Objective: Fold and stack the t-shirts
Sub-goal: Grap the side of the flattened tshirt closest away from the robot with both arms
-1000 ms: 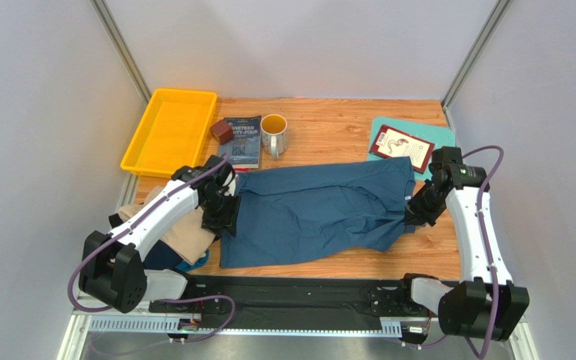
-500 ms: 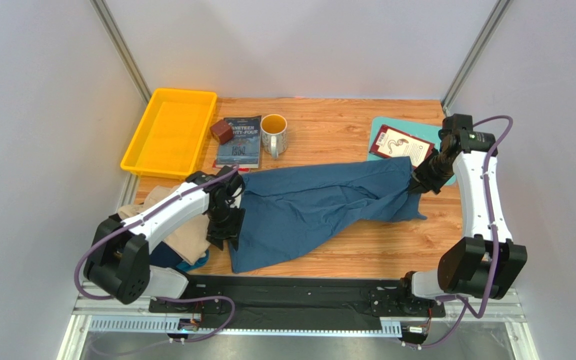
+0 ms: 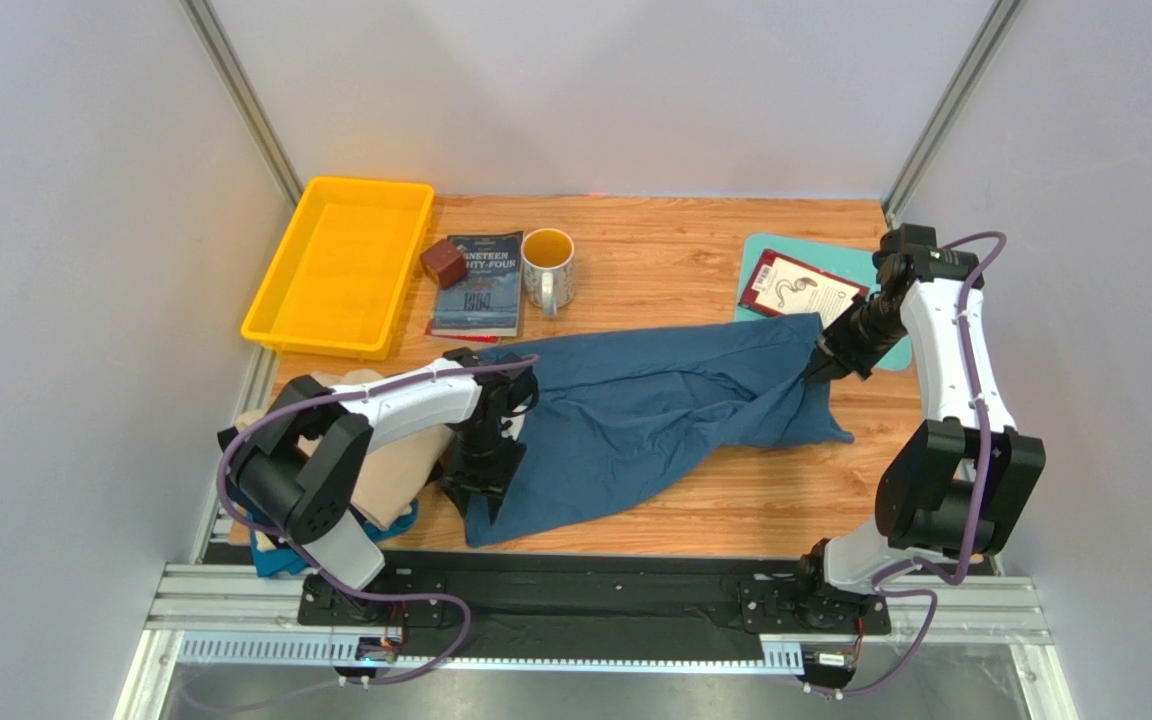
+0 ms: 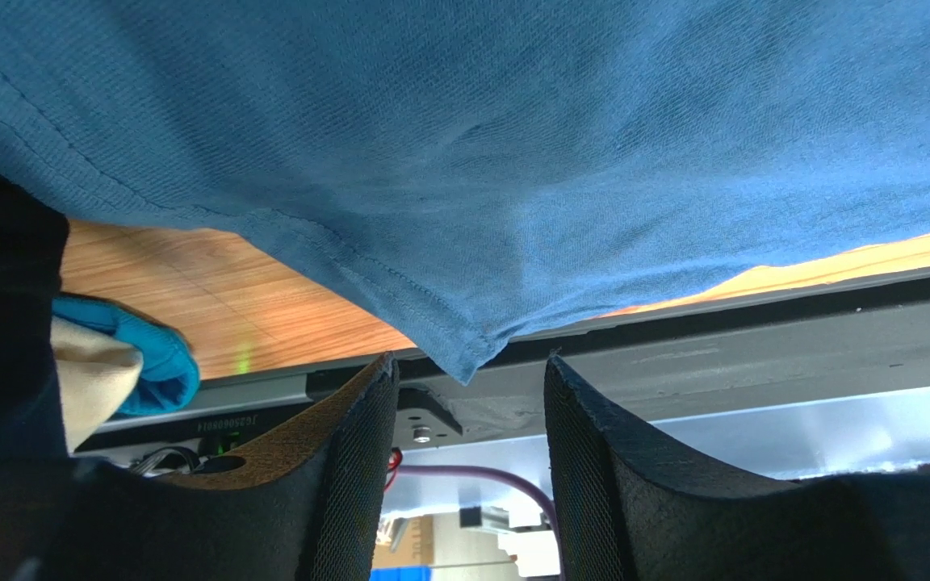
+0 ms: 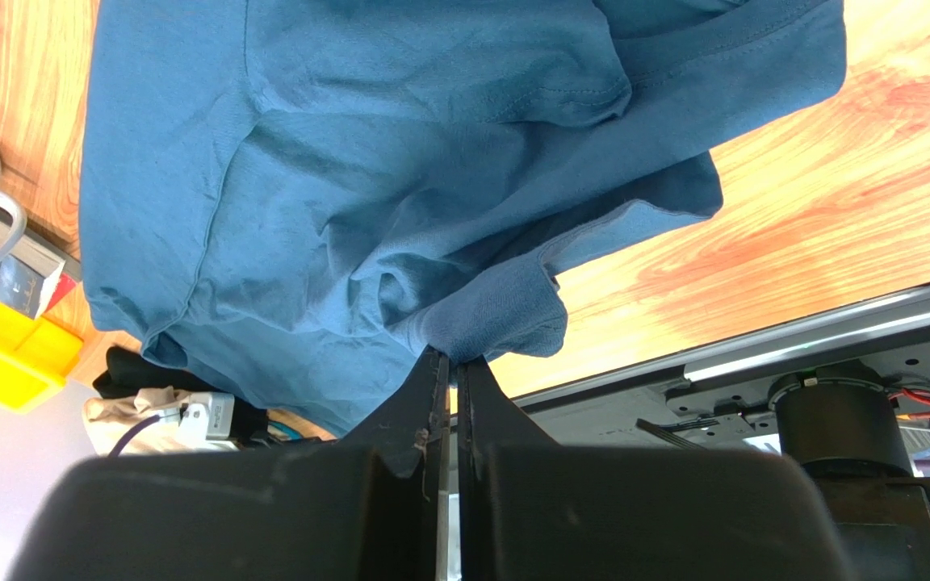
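Spanning the table [image 3: 657,248] left to right lies the teal-blue shirt [image 3: 642,413]: right hand [image 3: 814,369] clamped on its right end, left hand [image 3: 480,473] spread apart at its near-left corner.

White shells along the long links of the left arm [image 3: 372,402] and right arm [image 3: 946,353], with black housings at every joint and chunky black blocks at the shoulders. Purple cable [image 3: 980,237] looped outside each, base to wrist. Left hand [image 4: 468,375]: two black fingers, finely pebbled faces, ribbed inner edges. Right hand [image 5: 449,361]: same matte black, tapering to thin blades. Round black motor housing [image 5: 840,424] at the right base, thin red and orange wires beside.
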